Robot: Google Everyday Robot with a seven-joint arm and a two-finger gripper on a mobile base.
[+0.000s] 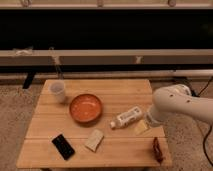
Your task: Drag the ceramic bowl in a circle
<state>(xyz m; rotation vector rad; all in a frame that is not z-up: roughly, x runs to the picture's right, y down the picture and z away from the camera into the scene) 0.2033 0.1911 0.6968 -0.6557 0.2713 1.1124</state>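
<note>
The ceramic bowl (85, 108) is round, shallow and glossy orange. It sits upright on the wooden table (105, 155), left of centre. My white arm (182, 102) reaches in from the right over the table's right edge. The gripper (150, 119) is at the arm's low end, by the table's right side, well to the right of the bowl and apart from it. It is close to a white bottle (126, 117) that lies on its side between the gripper and the bowl.
A small white cup (58, 91) stands at the back left, next to the bowl. A black phone (63, 146) and a pale packet (94, 139) lie in front of the bowl. A yellowish packet (142, 127) and a dark red bar (158, 149) lie at the right front.
</note>
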